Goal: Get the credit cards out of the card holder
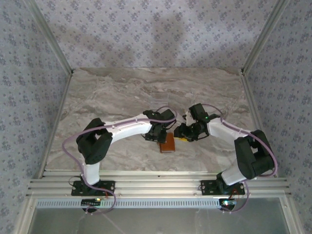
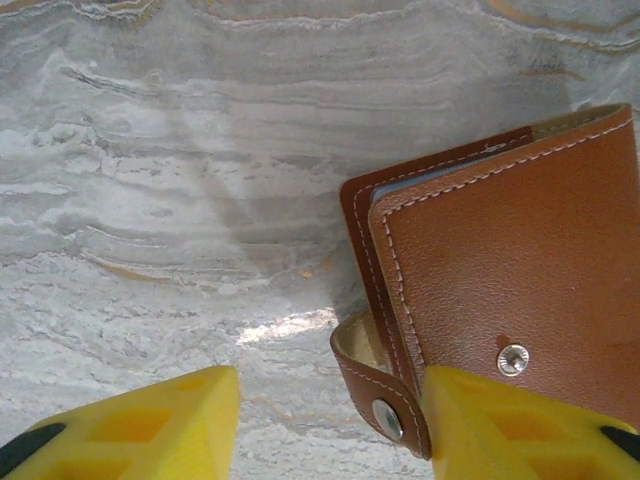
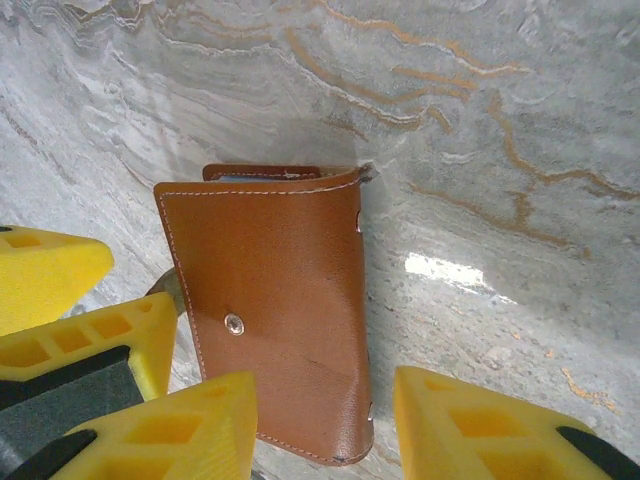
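The card holder (image 1: 167,143) is a small orange-brown leather folding wallet with pale stitching. It lies folded shut, outer cover up, on the marble table (image 1: 112,92), slightly nearer than the table's middle. Its snap strap (image 2: 375,395) curls loose, apart from the cover's stud (image 2: 512,358). A grey-blue strip peeks from under the cover edge.

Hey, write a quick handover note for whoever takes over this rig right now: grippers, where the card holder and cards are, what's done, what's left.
Left gripper: open, at the card holder's snap-strap edge, not gripping.
Right gripper: open, straddling the holder's end.
Holder: lies on the table, folded shut, between both grippers.
Done: no card out yet.
Left: open the holder, pull the credit cards out.
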